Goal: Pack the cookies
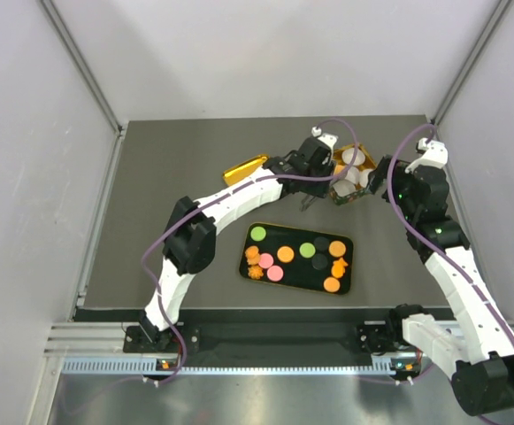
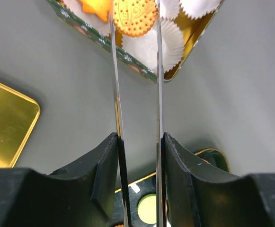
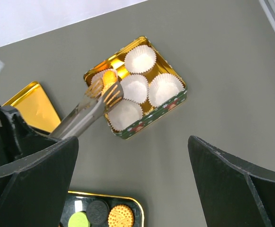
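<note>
My left gripper (image 2: 138, 146) is shut on metal tongs (image 2: 116, 94), whose tips pinch a round orange cookie (image 2: 134, 16) above the green-sided tin (image 2: 104, 43) of white paper cups (image 2: 149, 47). An orange flower cookie (image 2: 97, 7) lies in one cup. In the top view the left gripper (image 1: 314, 161) is beside the tin (image 1: 364, 159). Several cookies, orange (image 1: 285, 254), green (image 1: 257, 234) and pink (image 1: 275, 274), lie on a black tray (image 1: 345, 239). My right gripper (image 3: 133, 139) is open and empty, above bare table just right of the tin (image 3: 149, 118).
A gold lid (image 1: 245, 168) lies left of the tin; it also shows in the left wrist view (image 2: 4, 123) and the right wrist view (image 3: 33, 104). Dark round cookies (image 1: 321, 243) lie on the tray too. Grey walls enclose the table on three sides.
</note>
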You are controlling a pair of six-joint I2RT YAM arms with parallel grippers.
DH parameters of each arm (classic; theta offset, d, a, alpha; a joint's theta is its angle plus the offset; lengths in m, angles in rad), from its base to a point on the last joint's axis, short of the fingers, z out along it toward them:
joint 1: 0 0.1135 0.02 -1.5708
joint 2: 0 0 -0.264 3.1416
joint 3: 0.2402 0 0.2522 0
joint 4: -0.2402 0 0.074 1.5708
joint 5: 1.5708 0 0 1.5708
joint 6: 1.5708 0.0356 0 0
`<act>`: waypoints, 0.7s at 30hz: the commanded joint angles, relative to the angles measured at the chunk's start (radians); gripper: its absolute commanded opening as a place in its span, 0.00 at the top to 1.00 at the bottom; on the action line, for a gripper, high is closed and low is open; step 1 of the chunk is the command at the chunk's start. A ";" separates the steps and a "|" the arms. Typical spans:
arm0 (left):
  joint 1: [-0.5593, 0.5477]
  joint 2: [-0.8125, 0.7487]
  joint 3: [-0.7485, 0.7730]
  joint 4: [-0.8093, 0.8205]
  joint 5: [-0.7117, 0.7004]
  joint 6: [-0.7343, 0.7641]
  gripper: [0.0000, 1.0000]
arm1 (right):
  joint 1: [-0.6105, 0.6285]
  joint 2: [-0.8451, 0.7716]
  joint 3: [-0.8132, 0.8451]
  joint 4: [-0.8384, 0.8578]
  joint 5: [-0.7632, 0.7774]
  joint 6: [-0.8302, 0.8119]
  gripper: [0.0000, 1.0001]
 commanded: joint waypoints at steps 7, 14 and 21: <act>0.001 0.026 0.065 0.043 0.052 0.016 0.59 | -0.013 -0.014 0.018 0.026 0.010 -0.008 0.00; 0.000 0.015 0.033 0.042 0.050 0.007 0.59 | -0.013 -0.014 0.016 0.026 0.011 -0.008 0.00; -0.004 -0.009 -0.011 0.048 0.053 0.003 0.59 | -0.013 -0.012 0.015 0.025 0.013 -0.008 0.00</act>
